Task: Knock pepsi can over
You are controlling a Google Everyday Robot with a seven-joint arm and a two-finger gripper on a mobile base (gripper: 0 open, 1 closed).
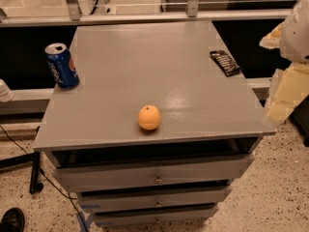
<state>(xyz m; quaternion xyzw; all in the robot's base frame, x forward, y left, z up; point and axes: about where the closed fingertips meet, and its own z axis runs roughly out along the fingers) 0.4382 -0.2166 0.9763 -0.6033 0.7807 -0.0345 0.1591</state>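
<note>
The pepsi can (62, 65) is standing upright at the table's (159, 66) ten o'clock corner. The gripper (287, 76), fully open, is hovering at three o'clock and should be striking the can high.

— What sits on the grey cabinet (145, 62)?
— An orange (148, 117) near the front edge, a black packet (225, 63) back right; the gripper (288, 76) beside the right edge.
— Below?
— Three drawers (154, 174), a shoe (12, 220) on the floor (285, 192).
</note>
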